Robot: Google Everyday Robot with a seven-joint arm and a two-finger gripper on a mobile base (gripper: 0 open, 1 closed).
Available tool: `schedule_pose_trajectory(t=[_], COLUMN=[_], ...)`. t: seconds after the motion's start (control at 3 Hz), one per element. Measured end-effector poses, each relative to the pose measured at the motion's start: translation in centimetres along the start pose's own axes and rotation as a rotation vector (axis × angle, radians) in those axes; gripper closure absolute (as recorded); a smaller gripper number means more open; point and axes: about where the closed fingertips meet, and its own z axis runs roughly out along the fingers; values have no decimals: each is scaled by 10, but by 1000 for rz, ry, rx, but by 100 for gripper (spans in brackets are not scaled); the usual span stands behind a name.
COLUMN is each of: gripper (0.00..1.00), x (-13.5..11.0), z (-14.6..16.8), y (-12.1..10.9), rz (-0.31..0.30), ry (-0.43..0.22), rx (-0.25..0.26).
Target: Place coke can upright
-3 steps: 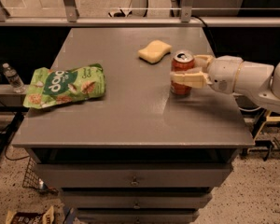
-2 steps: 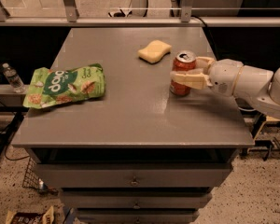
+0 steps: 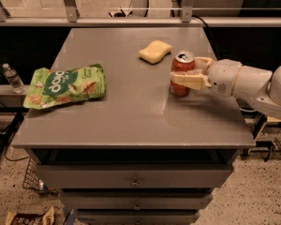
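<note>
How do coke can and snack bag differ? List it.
The coke can stands upright; the snack bag lies flat. The can is red and smaller; the bag green, wider. The gripper, at the table's right, is releasing the can; the bag lies free. Both rest on the table.

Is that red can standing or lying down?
Upright: the coke can stands base-down on the table, silver top up, end effector opening around its sides.
</note>
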Motion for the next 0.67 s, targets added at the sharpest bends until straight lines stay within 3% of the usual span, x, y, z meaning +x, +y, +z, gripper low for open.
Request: schedule_pose_trajectory(t=[0.67], gripper=[12], x=[-2], z=[4], y=[3], rz=[-1], ry=[-2], rx=[-9])
